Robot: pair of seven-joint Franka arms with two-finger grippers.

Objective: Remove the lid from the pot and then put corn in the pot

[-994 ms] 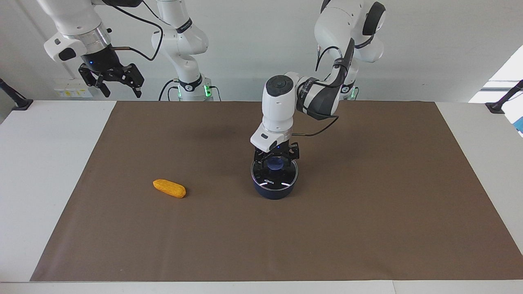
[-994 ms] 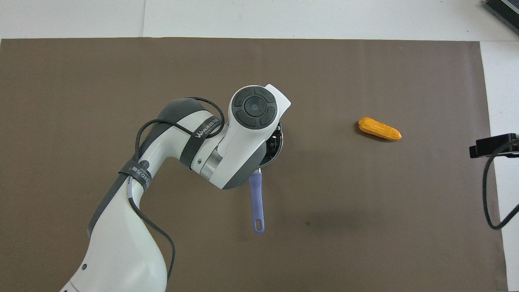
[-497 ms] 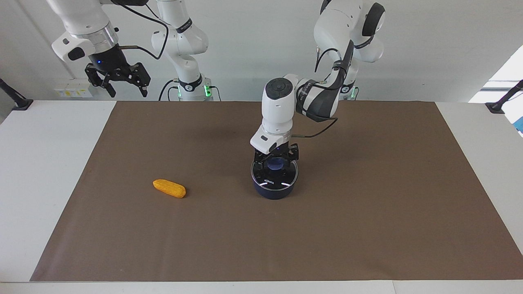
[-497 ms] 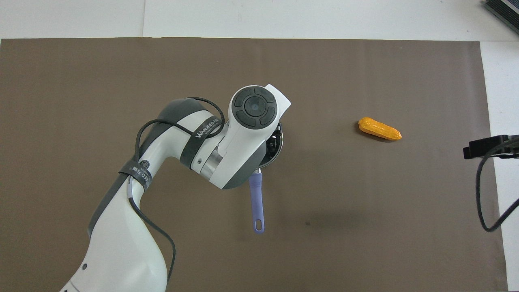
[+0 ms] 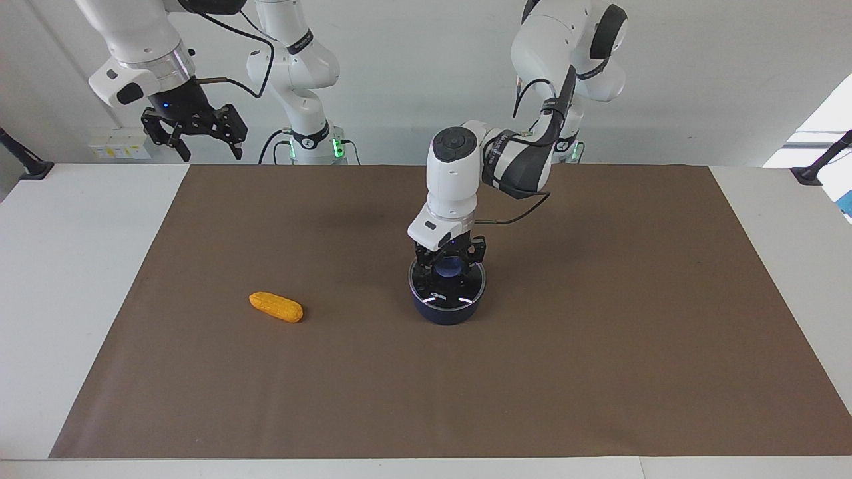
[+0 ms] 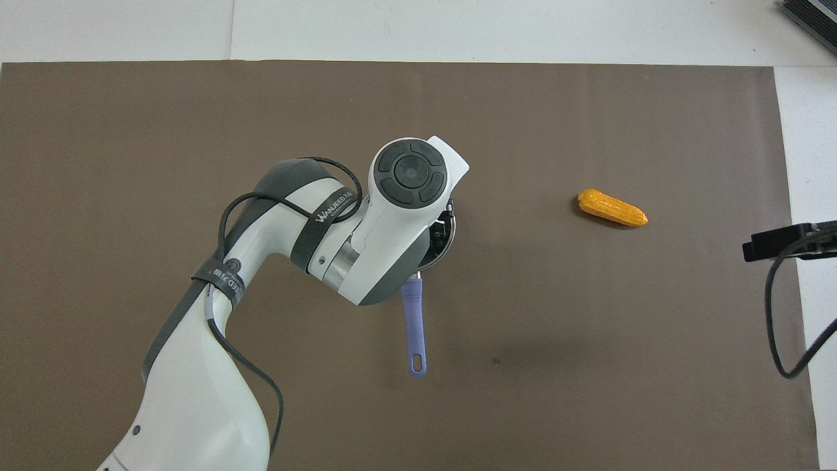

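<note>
My left claw [image 5: 450, 261] is pinching the lid [image 5: 446, 287] knob mid-frame; a shallow grip could drop it back on the pot [image 5: 447, 311]. Right claw [image 5: 193, 128] waits spread, upper left.

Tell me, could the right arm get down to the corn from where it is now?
Probably yes. The corn lies alone on the mat toward the right arm's end, and the right gripper hangs open above that end with nothing between them.

A brown mat [image 5: 599, 372] covers the white table [image 5: 60, 279].
</note>
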